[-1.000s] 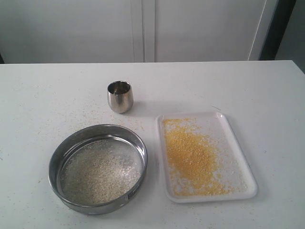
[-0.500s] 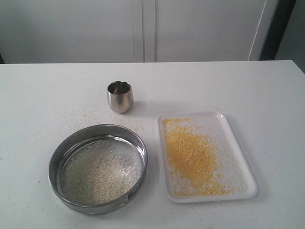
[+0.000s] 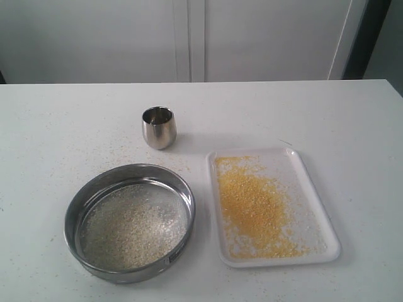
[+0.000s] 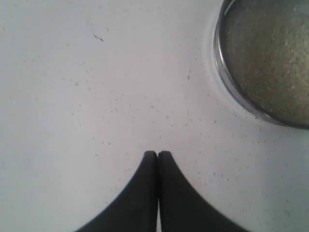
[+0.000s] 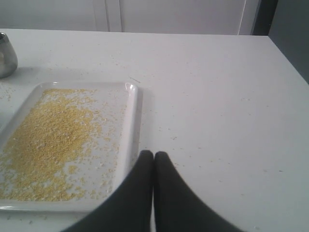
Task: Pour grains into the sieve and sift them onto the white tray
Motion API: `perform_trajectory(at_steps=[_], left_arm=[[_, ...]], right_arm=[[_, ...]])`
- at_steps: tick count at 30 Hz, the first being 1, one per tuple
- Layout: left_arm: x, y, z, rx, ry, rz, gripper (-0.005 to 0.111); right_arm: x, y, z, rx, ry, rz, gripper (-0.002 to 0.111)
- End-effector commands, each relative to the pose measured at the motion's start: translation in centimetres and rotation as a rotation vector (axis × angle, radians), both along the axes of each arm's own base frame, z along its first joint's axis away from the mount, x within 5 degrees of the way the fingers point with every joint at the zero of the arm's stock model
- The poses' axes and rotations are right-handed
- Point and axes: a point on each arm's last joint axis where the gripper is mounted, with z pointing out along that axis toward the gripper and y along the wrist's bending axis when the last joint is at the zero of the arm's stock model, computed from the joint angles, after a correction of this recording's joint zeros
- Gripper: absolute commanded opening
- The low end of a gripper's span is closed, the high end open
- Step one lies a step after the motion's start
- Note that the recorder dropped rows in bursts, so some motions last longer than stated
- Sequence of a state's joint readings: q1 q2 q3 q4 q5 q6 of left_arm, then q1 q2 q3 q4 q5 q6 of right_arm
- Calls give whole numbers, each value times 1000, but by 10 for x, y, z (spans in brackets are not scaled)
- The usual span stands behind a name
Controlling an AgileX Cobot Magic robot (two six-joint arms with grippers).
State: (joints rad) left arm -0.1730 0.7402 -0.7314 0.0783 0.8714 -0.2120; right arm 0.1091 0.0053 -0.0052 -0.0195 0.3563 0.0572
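Moved: nothing I can see since a second ago.
Claws: left claw (image 4: 157,154) and right claw (image 5: 153,154) both pressed together, empty.
Sieve (image 3: 135,174): on tabletop (image 3: 315,113), just beside tray (image 3: 308,189); pale grains (image 3: 129,229) inside, yellow ones on tray.
Handling: stiff, slick, probably light; I'd pinch the rim wall.

**Exterior view, as I see it from my station.** On the desk (image 3: 327,113), the sieve (image 3: 135,272) sits front left and the tray (image 3: 284,165) front right, just beside each other but apart. The cup (image 3: 158,128) stands upright behind them, behind the sieve's right half and left of the tray. Grains (image 3: 132,229) lie in the sieve; more lie on the tray, mostly toward its left side.

**Wrist views.** My left fingers (image 4: 147,188) hang over the desk beside the sieve. My right fingers (image 5: 142,188) are held well above the desk, short of the tray.
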Motion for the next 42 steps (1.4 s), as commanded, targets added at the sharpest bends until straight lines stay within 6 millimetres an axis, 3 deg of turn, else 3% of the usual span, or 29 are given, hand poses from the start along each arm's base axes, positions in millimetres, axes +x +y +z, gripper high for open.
perform_trajectory(at_steps=[1, 8, 13, 31, 42], left_arm=[[-11, 7, 11, -31, -125, 57, 0], [-35, 18, 24, -37, -286, 150, 0], [-47, 20, 18, -43, -367, 181, 0], [-58, 20, -88, -51, -483, 181, 0], [-66, 20, -129, -59, -578, 179, 0]], right_arm=[[0, -1, 0, -10, -17, -9, 0], [0, -1, 0, -10, -17, -9, 0], [0, -1, 0, -10, -17, -9, 0], [0, -1, 0, -10, -17, -9, 0], [0, -1, 0, -10, -17, -9, 0]])
